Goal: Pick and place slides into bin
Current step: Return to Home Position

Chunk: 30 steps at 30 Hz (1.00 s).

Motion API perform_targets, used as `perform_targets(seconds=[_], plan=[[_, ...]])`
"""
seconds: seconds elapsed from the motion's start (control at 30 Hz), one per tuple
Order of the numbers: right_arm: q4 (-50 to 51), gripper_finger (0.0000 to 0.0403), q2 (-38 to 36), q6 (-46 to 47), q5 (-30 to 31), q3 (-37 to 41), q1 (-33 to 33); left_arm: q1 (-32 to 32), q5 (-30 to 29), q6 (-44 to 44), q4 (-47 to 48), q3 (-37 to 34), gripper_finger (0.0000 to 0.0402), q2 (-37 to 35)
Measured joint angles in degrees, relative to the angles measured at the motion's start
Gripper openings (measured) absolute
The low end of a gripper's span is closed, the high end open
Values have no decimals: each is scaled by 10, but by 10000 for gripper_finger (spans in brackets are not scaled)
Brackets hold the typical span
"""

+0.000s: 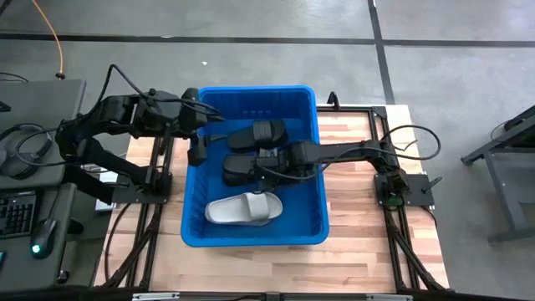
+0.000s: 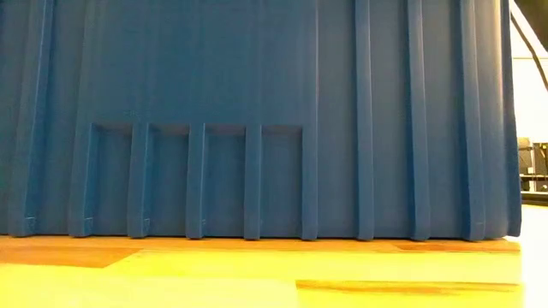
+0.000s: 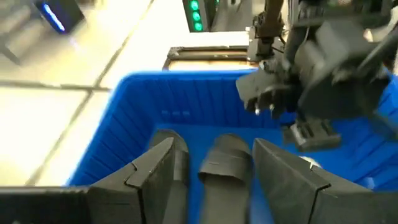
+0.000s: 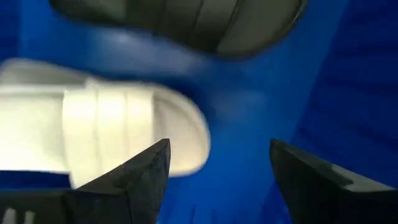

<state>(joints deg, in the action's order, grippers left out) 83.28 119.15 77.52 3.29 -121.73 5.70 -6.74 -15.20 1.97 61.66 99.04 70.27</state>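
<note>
Two black slides (image 1: 261, 134) and a grey slide (image 1: 244, 209) lie in the bin (image 1: 194, 219); the right gripper (image 1: 266, 171) hangs above them, fingers spread, empty; the left gripper (image 1: 200, 150), likewise spread, sits over the bin's left rim

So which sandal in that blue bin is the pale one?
The light grey sandal, alone at one end of the bin; the other two sandals are black.

Bin (image 1: 251, 241): bare floor right of grey slide (image 1: 242, 209). Obstacles: right gripper (image 4: 219, 149) mid-bin over black slides (image 1: 263, 132); left gripper (image 3: 212, 146) at left rim.
</note>
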Motion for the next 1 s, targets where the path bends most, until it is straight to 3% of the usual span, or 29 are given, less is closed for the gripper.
perform_targets(seconds=[0.07,0.2,0.37,0.53,0.6,0.67,0.77,0.87,1.0], plan=[[21,261,0,-27,39,-37,4,0,-6,13,-4,0,207,-3],[57,261,0,-108,103,-132,8,0,21,-57,-25,0,207,-21],[10,261,-87,-173,291,-73,35,-1,125,-60,-74,0,207,-71],[67,261,-137,-222,485,-71,93,0,117,-33,-76,0,207,-112],[67,261,-160,-253,501,-71,113,0,127,-25,-70,-2,207,-126],[68,261,-183,-273,479,-71,129,0,128,-24,-76,-13,207,-139],[68,261,-210,-280,530,-71,166,0,128,-34,-100,-45,207,-169],[67,261,-240,-293,609,-71,216,0,127,-34,-145,-96,207,-214],[68,261,-283,-307,612,-71,260,0,138,-35,-230,-207,207,-277]])
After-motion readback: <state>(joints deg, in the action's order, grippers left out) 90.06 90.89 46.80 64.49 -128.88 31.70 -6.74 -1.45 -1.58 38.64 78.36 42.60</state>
